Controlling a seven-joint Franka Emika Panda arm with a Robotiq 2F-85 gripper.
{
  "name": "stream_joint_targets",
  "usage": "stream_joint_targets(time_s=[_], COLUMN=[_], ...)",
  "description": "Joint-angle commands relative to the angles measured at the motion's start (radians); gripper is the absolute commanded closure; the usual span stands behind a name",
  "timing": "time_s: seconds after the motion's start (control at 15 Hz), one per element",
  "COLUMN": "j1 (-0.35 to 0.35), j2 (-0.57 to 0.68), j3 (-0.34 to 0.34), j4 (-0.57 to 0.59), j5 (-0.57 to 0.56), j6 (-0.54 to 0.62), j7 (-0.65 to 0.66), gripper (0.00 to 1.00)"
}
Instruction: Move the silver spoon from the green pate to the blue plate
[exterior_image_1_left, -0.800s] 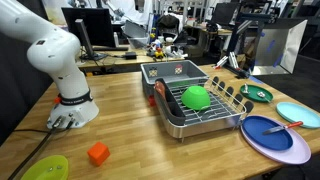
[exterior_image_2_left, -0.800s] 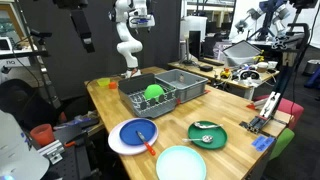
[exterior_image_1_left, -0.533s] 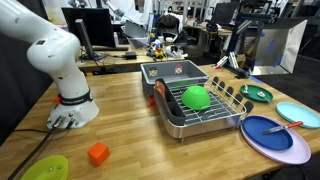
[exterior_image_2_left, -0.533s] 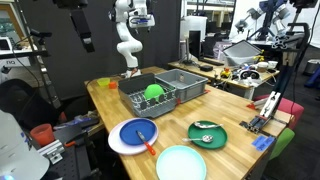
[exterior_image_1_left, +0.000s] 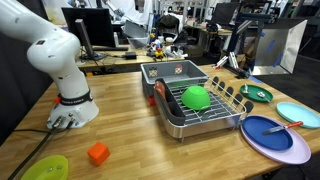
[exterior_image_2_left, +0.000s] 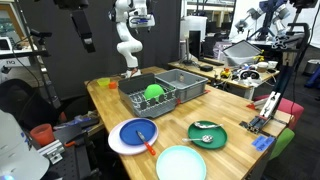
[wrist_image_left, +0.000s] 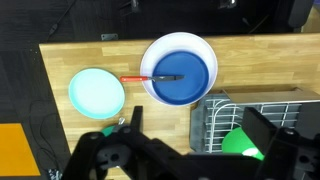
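The silver spoon (exterior_image_2_left: 208, 126) lies on the green plate (exterior_image_2_left: 207, 135) near the table's front edge; that plate also shows in an exterior view (exterior_image_1_left: 257, 95). The blue plate (exterior_image_2_left: 136, 132) sits on a white plate beside it and holds a red-handled utensil (exterior_image_2_left: 148, 146). In the wrist view the blue plate (wrist_image_left: 185, 62) lies below me with the red-handled utensil (wrist_image_left: 150, 77) across its rim. My gripper (wrist_image_left: 198, 128) is open and empty, high above the table, over the gap between the blue plate and the rack. The green plate is only partly in the wrist view.
A teal plate (exterior_image_2_left: 181, 163) lies at the table's front edge and shows in the wrist view (wrist_image_left: 97, 92). A wire dish rack (exterior_image_1_left: 200, 118) holds a green bowl (exterior_image_1_left: 195, 97). A grey bin (exterior_image_1_left: 172, 71) stands behind it. An orange block (exterior_image_1_left: 97, 153) lies near the robot base (exterior_image_1_left: 72, 108).
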Motion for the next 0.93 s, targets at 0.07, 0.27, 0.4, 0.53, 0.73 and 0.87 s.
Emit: stream_joint_targets(time_s=[0.07,0.27,0.4,0.53,0.73,0.87], j1=[0.004,-0.002,-0.006,-0.012,-0.012,-0.015], j2=[0.066,0.138,0.197,0.262,0.270,0.298], j3=[0.034,0.054,0.057,0.057,0.058,0.057], j4=[0.015,0.021,0.026,0.031,0.013,0.027], j5=[0.016,0.035,0.046,0.049,0.039,0.038], j6=[0.075,0.173,0.239,0.316,0.345,0.355], j7=[0.048,0.122,0.160,0.188,0.191,0.197], gripper=[0.00,0.00,0.00,0.00,0.00,0.00])
